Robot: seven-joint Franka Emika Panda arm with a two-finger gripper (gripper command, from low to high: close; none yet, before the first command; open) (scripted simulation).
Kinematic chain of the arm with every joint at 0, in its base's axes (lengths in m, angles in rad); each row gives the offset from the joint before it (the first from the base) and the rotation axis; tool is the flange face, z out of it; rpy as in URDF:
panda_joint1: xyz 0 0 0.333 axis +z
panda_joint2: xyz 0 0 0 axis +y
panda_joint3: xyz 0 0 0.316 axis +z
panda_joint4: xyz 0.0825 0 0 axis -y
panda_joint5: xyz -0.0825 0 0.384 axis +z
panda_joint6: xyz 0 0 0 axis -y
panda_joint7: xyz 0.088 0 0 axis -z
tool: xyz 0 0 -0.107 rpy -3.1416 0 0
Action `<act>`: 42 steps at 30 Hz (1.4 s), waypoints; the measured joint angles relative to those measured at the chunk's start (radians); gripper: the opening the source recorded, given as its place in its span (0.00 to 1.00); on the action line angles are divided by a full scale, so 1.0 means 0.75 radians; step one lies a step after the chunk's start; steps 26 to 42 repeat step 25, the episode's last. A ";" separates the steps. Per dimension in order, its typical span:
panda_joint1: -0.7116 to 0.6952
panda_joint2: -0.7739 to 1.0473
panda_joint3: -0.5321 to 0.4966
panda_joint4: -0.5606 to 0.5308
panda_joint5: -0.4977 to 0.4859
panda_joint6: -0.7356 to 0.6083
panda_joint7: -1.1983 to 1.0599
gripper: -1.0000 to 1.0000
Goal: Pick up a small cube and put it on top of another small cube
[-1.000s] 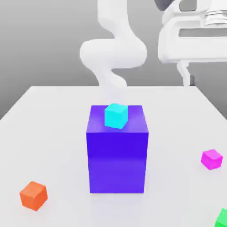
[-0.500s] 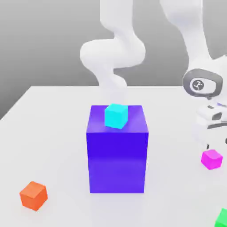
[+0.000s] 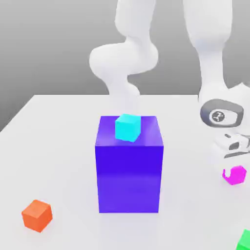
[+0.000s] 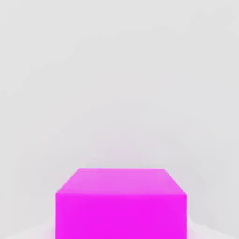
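Observation:
A small magenta cube (image 3: 238, 176) sits on the white table (image 3: 53, 146) at the exterior view's right. My gripper (image 3: 233, 171) has come straight down over it and is shut on it, with one white finger overlapping the cube's near-left edge. The hand view looks closely at the same magenta cube (image 4: 120, 205) resting on the table. A small cyan cube (image 3: 128, 127) lies on top of the tall purple block (image 3: 129, 171) in the middle. A small orange cube (image 3: 37, 215) rests at the front left.
A green cube (image 3: 245, 240) peeks in at the front right corner, close to the magenta one. The tall purple block stands between the gripper and the orange cube. The arm's white base rises behind the block.
The hand dropped from high at the upper right down onto the magenta cube, and its fingers went from open to shut around it. The cubes have not moved.

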 joint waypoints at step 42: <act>-0.345 0.312 -0.149 0.700 0.153 -0.386 -0.566 1.00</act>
